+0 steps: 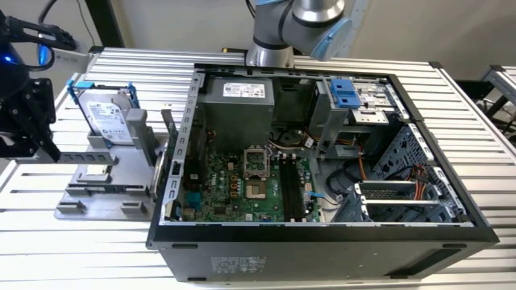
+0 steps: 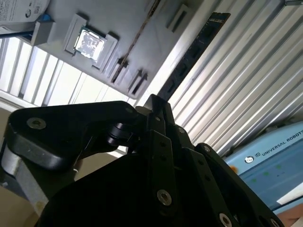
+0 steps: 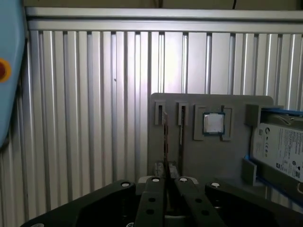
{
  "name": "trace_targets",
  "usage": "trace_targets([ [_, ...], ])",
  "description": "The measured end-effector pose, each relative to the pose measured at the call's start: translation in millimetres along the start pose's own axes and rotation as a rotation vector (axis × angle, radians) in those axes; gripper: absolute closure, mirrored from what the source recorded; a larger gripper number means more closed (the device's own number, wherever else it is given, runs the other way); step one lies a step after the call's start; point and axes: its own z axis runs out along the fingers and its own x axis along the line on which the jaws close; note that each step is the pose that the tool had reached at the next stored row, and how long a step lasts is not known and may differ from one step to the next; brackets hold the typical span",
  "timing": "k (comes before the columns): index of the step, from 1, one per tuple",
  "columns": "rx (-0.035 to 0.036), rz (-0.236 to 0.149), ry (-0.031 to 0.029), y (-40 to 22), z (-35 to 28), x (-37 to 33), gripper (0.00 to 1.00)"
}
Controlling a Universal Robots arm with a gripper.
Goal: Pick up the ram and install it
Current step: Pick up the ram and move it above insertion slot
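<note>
Ram [image 2: 196, 49] stretches just ahead of the gripper [image 2: 155, 101], beside the grey holder [image 2: 123, 28] that carries 1 square silver chip [image 2: 89, 41]; the gripper clenches it.

The ram [image 1: 169, 132] is a long, narrow, flat board, dark with a row of darker chips along its face. It is held in the air above the desk. In the exterior view it is at the holder's left side, away from the computer case [image 1: 322, 241]. In the first wrist view I see it edge-on as a thin line [image 3: 165, 137]. In the second wrist view its flat side shows [image 2: 191, 59]. My pincer [image 3: 168, 182] is holding it.
</note>
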Motion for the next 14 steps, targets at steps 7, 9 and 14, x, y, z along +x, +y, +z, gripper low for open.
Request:
trace_targets([
  [7, -0.0001, 0.0, 0.0, 0.1, -12.7, -0.1, 1.0],
  [9, 0.0, 0.0, 0.0, 0.1, -16.7, -0.1, 1.0],
  [14, 0.0, 0.0, 0.0, 0.1, -25.4, -0.2, 1.0],
])
